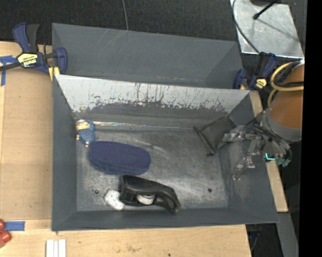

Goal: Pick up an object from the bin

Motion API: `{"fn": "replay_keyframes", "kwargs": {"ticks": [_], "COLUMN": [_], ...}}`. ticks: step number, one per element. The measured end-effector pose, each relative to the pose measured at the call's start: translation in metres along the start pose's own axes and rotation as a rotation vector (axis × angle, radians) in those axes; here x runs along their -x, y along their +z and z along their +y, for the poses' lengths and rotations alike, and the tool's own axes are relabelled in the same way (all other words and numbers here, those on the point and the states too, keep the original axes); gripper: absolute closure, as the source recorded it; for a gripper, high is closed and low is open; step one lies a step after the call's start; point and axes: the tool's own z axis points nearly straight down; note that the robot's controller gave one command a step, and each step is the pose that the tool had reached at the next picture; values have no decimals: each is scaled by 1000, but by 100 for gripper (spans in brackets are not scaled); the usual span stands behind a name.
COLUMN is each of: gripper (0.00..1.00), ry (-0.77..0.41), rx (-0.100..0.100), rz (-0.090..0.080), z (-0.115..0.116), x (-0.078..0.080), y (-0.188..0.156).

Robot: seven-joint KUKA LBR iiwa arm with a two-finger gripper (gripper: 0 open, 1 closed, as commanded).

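Observation:
My gripper [243, 152] hangs over the bin's right slope, near the floor's right edge. Just to its left, at the back right of the floor, lies a flat black angular piece [212, 133]; whether the gripper touches it I cannot tell. A dark blue oval pouch [119, 157] rests left of the middle, far from the gripper. Below it, near the front edge, lies a black curved tool with white parts [146, 195]. In the back left corner stands a small blue and yellow figure [86, 130].
The arm with its orange cover comes in from the right, over the bin's right rim. The floor between the pouch and the black piece is bare grey metal. Sloped walls ring the floor on all sides.

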Motion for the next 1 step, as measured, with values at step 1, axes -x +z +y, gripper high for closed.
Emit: {"fn": "replay_keyframes", "kwargs": {"ticks": [1], "gripper": [0], "ry": [-142], "rx": [-1], "rz": [-9], "z": [3], "x": [79], "y": [41]}}
